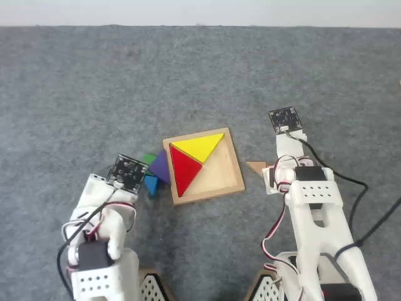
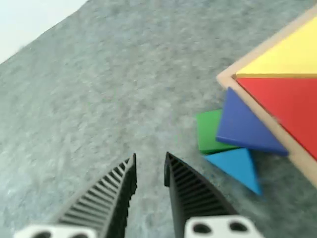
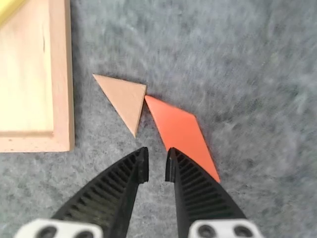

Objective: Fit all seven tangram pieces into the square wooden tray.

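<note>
Two of seven in so far: yellow triangle (image 1: 197,147) and red triangle (image 1: 183,168) sit in the tray (image 1: 237,169), mid-frame in the high view. Green (image 2: 208,134), blue (image 2: 245,126) and light-blue (image 2: 240,166) pieces crowd its left rim. The tan triangle (image 3: 124,96) and orange piece (image 3: 181,131) lie on the tabletop just right of it. Left jaws and right jaws are both barely parted, empty. Next, I'd guess the right jaws need to widen and drop onto the tan triangle.

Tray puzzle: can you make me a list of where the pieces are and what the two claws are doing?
Tray: on the grey mat, between the arms
Inside it: yellow triangle, red triangle
Outside, left arm's side: green piece, dark blue piece partly on it, light blue triangle
Outside, right arm's side: tan triangle, orange slanted piece, corner to corner
Left gripper: slightly open, empty
Right gripper: slightly open, empty, by the orange slanted piece
Not yet in tray: five
</note>
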Motion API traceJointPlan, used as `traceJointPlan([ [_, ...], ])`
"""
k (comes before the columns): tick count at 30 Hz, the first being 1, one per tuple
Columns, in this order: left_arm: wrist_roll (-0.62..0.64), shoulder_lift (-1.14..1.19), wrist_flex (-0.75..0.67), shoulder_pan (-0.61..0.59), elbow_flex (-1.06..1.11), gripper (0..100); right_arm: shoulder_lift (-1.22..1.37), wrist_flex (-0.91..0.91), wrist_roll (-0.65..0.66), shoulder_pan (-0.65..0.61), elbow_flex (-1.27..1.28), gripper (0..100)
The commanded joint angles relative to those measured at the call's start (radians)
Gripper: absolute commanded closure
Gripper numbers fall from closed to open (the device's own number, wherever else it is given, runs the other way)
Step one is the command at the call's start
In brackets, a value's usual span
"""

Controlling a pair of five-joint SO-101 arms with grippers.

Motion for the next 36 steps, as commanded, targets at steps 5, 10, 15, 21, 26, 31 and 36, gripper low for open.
traceJointPlan([
  [5,0.098,0.496,0.000,-0.006,-0.364,90,-0.025,-0.025,-0.015,0.013,0.014,91.8],
  [10,0.135,0.942,0.000,0.054,-0.625,88,-0.025,-0.047,-0.017,0.018,0.015,91.8],
  [15,0.252,1.244,-0.006,0.161,-0.800,82,-0.025,-0.045,-0.017,0.022,0.017,91.8],
  [21,0.391,1.381,-0.006,0.199,-0.868,84,-0.025,-0.042,-0.015,0.022,0.017,91.8],
  [26,0.404,1.407,-0.003,0.201,-0.865,84,-0.025,-0.038,-0.014,0.018,0.017,91.8],
  [31,0.404,1.448,-0.008,0.203,-0.860,83,-0.025,-0.039,-0.011,0.022,0.017,91.8],
  [36,0.404,1.505,-0.041,0.203,-0.862,83,-0.025,-0.045,-0.011,0.022,0.017,91.8],
])
